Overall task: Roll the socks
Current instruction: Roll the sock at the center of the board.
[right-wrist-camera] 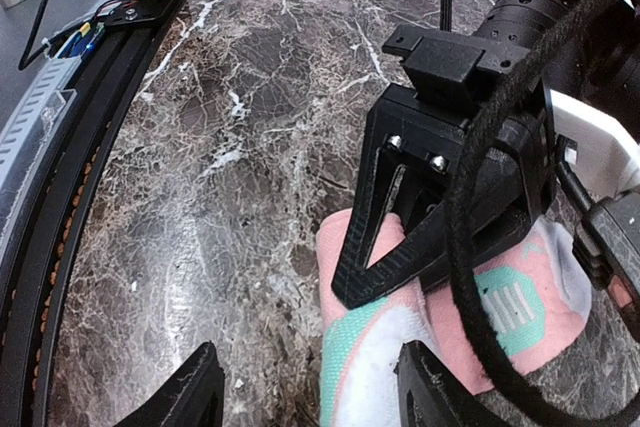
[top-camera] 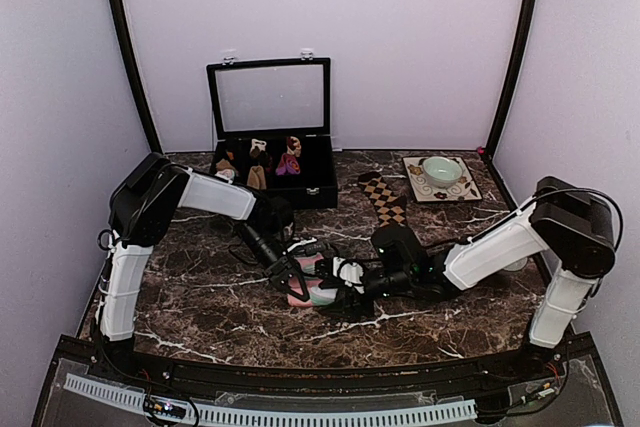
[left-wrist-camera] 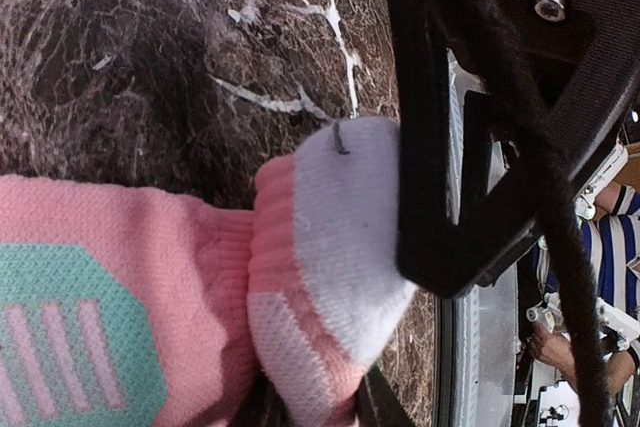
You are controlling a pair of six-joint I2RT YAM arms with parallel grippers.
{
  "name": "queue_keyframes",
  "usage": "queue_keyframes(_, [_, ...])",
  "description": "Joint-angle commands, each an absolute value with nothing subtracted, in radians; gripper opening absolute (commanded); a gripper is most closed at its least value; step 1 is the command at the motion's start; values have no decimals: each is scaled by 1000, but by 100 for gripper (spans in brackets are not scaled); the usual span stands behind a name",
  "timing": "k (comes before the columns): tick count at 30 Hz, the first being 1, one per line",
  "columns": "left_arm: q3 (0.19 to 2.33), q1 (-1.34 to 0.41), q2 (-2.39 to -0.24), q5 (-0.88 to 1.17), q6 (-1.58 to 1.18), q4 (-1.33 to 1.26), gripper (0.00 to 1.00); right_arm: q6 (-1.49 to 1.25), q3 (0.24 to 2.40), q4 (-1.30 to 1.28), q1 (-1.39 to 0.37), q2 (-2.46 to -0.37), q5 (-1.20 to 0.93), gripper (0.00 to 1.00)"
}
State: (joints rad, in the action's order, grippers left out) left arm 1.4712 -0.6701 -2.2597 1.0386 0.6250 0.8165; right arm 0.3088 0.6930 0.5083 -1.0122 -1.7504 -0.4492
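A dark marble desk (top-camera: 200, 297) carries an open black case (top-camera: 322, 190) at the back, its compartments holding small bundles (top-camera: 257, 177). The left arm (top-camera: 215, 194) and right arm (top-camera: 495, 247) reach inward and meet near the desk's middle, in front of the case, where the pink sock (top-camera: 312, 294) lies bunched. The brown sock (top-camera: 385, 199) lies flat farther back, just right of the case and near a tile (top-camera: 415, 187) bearing a bowl (top-camera: 441, 169); its near end is hidden by the right arm. The left hand (left-wrist-camera: 315, 409) is closed on the pink sock's white-and-pink end. The right hand (right-wrist-camera: 305, 387) is spread wide, gripping nothing, with the sock's mint edge just inside one finger.
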Motion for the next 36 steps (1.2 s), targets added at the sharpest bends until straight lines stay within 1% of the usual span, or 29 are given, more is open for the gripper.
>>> queue_keyframes(1, [1441,-663,-2311,820,653,846,23,379,754,480,-1019,-1794,-417,59])
queue_keyframes(5, [1448,-664,-2306,819,670,863,30,403,771,459,-1014,-1844,-407,57])
queue_keyframes(8, [1440,-663,-2289,822,680,861,44,402,758,455,-1007,-1876,-401,52])
queue_keyframes(10, [1437,-663,-2279,825,685,860,50,395,742,457,-1000,-1897,-405,46])
queue_keyframes(11, [1435,-663,-2271,825,687,857,53,390,737,455,-996,-1907,-408,42])
queue_keyframes(12, [1430,-663,-2260,830,689,849,58,382,733,451,-991,-1919,-416,36])
queue_keyframes(14, [1405,-663,-2227,826,687,814,64,369,731,444,-983,-1932,-432,23])
queue_keyframes(16, [1368,-664,-2179,808,687,768,67,357,739,423,-974,-1940,-453,11])
queue_keyframes(18, [1320,-661,-2117,780,687,704,68,347,747,399,-968,-1943,-471,6])
queue_keyframes(24, [1180,-646,-1917,724,694,549,69,349,787,293,-955,-1948,-513,1])
queue_keyframes(32, [1133,-622,-1841,672,686,499,69,313,892,134,-954,-2007,-553,0])
queue_keyframes(36, [1137,-576,-1834,662,636,460,69,263,881,145,-956,-2014,-557,0])
